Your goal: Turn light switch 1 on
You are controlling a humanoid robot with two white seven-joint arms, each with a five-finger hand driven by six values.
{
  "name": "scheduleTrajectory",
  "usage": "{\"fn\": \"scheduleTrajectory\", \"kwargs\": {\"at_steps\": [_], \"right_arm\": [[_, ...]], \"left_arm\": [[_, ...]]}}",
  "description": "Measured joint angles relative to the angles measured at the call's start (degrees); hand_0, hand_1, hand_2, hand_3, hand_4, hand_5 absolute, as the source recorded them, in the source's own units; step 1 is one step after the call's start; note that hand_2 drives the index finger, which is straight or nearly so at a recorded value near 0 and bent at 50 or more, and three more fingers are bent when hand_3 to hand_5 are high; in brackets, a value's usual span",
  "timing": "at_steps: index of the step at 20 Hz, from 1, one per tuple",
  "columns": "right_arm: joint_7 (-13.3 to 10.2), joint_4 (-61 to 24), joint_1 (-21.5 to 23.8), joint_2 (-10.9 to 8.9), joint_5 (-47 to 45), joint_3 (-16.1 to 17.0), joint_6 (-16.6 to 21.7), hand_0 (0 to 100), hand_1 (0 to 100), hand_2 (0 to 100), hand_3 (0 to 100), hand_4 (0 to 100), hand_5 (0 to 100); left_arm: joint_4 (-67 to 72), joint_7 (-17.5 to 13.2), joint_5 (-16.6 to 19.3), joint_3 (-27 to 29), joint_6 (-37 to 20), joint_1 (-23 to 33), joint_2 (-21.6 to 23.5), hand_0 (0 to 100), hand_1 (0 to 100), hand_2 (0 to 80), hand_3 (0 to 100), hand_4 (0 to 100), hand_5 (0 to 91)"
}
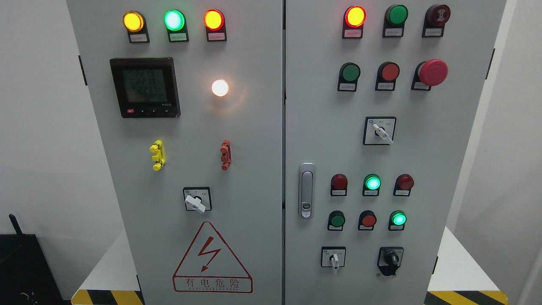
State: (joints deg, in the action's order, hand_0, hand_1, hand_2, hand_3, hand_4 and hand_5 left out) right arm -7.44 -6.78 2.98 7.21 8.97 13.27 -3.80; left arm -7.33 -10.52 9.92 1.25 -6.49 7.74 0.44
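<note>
A grey electrical cabinet fills the head view, and neither hand shows in it. Its left door [254,178] carries a white rotary switch [196,202] whose lever points down-right. The right door [427,169] has a white rotary switch [381,132] in its upper half, also pointing down-right. Lower down sit a small white selector [334,258] pointing down and a black knob [390,258]. Three push buttons [368,220] stand in a row above those; the rightmost one [398,219] glows green. I cannot read the labels that tell which switch is number 1.
Yellow, green and red lamps [174,20] glow atop the left door, above a digital meter [144,87] and a lit white lamp [219,87]. The right door holds a red mushroom stop button [432,72] and a door latch [306,190]. A black box [21,267] sits lower left.
</note>
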Motion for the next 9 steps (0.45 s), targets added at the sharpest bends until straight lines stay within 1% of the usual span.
{"fn": "scheduleTrajectory", "kwargs": {"at_steps": [9], "right_arm": [[0.00,0.01,0.00,0.00,0.00,0.00,0.00,31,0,0,0,0,0]], "left_arm": [[3.62,0.67,-1.96,-0.67,0.26,-0.15,-0.31,19,0,0.0,0,0,0.0]]}}
